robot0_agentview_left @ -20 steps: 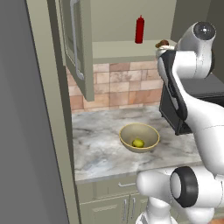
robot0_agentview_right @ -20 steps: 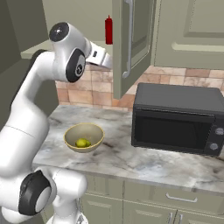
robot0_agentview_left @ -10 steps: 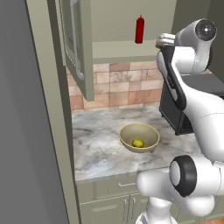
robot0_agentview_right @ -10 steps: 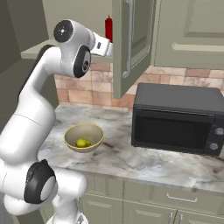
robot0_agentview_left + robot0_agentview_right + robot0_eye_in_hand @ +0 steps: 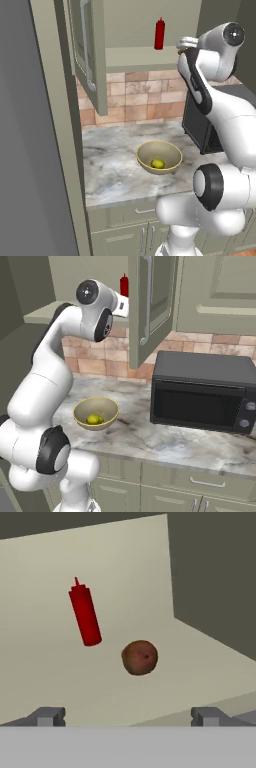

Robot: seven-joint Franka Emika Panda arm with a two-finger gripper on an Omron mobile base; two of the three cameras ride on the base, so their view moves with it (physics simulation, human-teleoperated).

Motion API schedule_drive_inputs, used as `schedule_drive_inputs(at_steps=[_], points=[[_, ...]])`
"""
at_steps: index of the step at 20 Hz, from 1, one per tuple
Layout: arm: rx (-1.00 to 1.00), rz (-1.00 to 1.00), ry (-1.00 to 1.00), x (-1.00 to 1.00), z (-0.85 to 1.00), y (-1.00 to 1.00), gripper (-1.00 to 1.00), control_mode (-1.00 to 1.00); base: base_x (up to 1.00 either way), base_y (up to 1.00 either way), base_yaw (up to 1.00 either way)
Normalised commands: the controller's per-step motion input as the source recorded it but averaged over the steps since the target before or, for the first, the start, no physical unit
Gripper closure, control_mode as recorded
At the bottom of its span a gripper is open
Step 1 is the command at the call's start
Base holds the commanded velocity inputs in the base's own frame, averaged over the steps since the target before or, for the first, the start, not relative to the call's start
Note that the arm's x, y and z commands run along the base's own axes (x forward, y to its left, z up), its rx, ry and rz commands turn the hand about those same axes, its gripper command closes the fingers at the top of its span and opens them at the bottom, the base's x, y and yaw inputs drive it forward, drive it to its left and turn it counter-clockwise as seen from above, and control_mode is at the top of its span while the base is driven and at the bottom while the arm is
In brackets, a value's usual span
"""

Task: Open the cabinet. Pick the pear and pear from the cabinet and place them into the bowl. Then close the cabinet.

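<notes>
Hand view: gripper (image 5: 128, 717) spread wide and empty, aimed at the brown-looking pear (image 5: 139, 657) beside the bottle (image 5: 84, 615) mid-shelf; other pear (image 5: 158, 163) already in bowl (image 5: 170, 152).

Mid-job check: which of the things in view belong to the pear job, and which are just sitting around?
Job things:
- cabinet, doors open
- bowl on the counter
- pear already in the bowl
- gripper, open, facing the cabinet shelf
- brownish round pear beside the bottle; not yellow-green here

Just lying about:
- red squeeze bottle on the shelf
- microwave
</notes>
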Motion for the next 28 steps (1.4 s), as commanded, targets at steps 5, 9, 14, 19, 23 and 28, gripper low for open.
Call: schedule_drive_inputs(at_steps=[5,9,14,19,23,28], points=[[0.0,0.1,0.05,0.11,0.0,-0.11,-1.0,-1.0,0.0,0.0,0.0],[0.0,0.02,0.1,0.13,0.0,-0.07,-1.0,-1.0,0.0,0.0,0.0],[-0.01,-0.04,0.1,0.1,0.0,-0.07,-1.0,-1.0,0.0,0.0,0.0],[-0.01,-0.04,0.02,0.02,0.0,0.0,-1.0,-1.0,0.0,0.0,0.0],[-0.01,0.0,0.0,0.03,-0.02,0.0,-1.0,-1.0,0.0,0.0,0.0],[-0.01,0.0,0.0,0.14,-0.04,0.0,-1.0,-1.0,0.0,0.0,0.0]])
